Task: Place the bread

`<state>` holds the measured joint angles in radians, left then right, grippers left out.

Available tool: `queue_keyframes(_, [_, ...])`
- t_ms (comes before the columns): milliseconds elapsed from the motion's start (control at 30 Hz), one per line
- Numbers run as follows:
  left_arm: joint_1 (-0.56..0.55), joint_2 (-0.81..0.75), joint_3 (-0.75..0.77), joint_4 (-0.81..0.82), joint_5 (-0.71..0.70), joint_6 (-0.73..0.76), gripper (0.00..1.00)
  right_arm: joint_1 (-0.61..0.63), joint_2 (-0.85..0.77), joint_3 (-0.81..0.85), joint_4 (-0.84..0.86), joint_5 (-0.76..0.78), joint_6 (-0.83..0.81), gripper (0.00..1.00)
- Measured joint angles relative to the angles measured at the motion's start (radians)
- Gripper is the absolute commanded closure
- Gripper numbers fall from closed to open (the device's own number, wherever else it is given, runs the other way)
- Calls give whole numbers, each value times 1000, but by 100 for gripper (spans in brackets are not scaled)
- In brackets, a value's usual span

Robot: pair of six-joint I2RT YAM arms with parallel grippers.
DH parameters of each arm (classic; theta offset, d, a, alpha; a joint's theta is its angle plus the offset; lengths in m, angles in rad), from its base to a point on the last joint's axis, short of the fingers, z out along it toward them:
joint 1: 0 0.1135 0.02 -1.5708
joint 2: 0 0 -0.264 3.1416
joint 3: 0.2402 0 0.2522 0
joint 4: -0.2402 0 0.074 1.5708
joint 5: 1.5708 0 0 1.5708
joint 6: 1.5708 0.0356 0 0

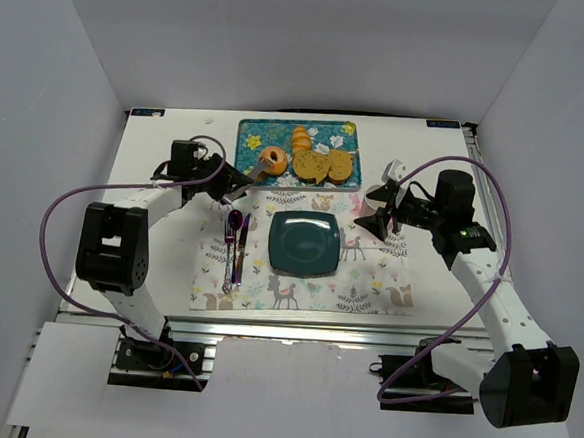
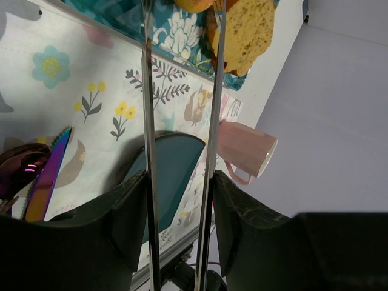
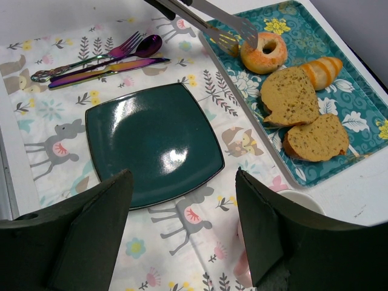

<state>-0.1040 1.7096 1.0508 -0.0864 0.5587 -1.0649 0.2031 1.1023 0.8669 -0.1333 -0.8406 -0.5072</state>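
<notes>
Gripping tongs (image 2: pixel 148 121), left gripper (image 1: pixel 225 179) clamped on handles. Tong tips at bread (image 3: pixel 264 52), which sits on tray (image 1: pixel 253 131), left end. Firm pinch: cannot tell. Step looks like pickup. Next: squeeze, lift, carry to plate (image 3: pixel 151 139). Right gripper (image 1: pixel 388 211) empty, jaws apart.

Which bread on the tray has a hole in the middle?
The small round orange bread ring, right by the tips of the tongs. The two flat brown slices and the striped bun have no hole.
</notes>
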Motion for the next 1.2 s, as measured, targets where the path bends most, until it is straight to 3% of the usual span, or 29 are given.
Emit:
queue_keyframes(567, [0,74,37,23,7,-21,48,0,0,0,-8,0,-2,26])
queue_keyframes(667, [2,80,37,31,9,-27,57,0,0,0,-8,0,-2,26])
queue_keyframes(933, [2,83,35,89,29,-59,93,0,0,0,-23,0,-5,26])
queue_keyframes(1033, [3,80,21,135,37,-74,100,-1,0,0,-29,0,-9,26])
queue_keyframes(1200, [4,49,-18,171,42,-90,100,-1,0,0,-45,0,-24,26])
